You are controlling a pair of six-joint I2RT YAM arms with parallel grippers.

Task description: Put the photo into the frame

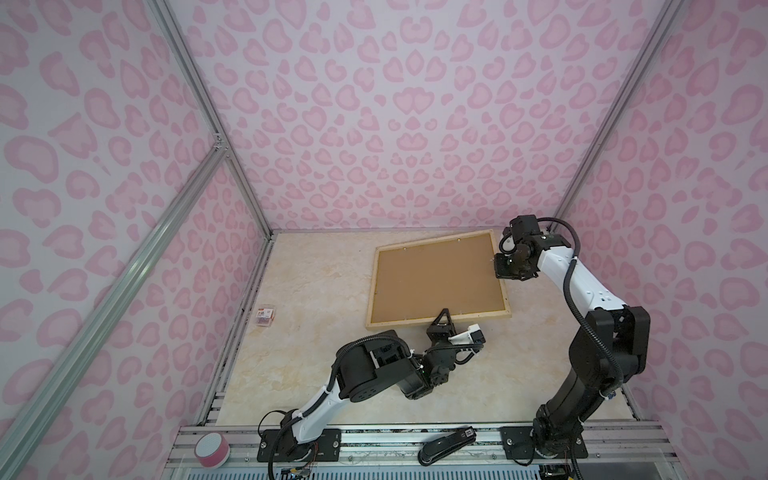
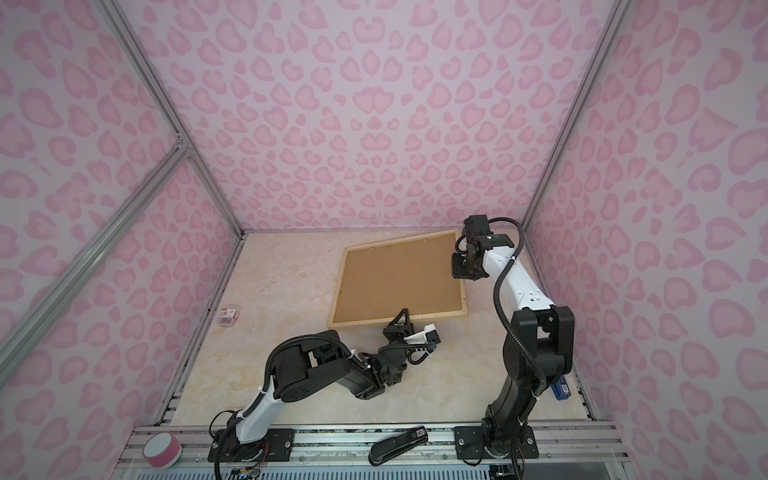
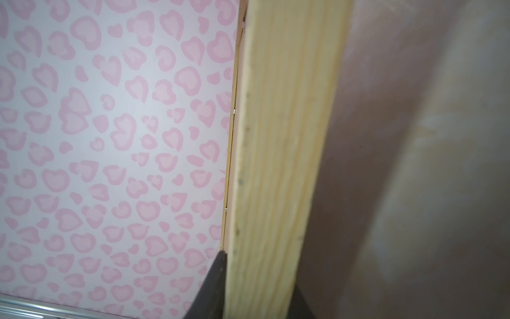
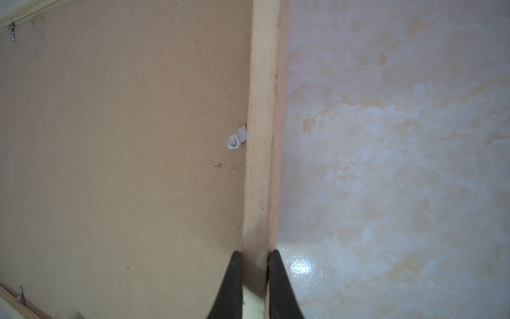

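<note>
walls (image 1: 374,124): pink heart print | alu struts (image 1: 199,95) | tabletop (image 1: 311,291): beige marble-look, glossy

Marbled desk (image 1: 316,291), pink heart-print walls (image 1: 374,124). Brown backing board (image 1: 436,282) lies flat at back middle, metal tab (image 4: 236,140) at its edge. Small clear box (image 1: 264,317) sits at the desk's left edge. On the front rail (image 1: 374,434): black stapler (image 1: 446,445) in the middle, pink-and-white round can (image 1: 212,449) at left.
</note>
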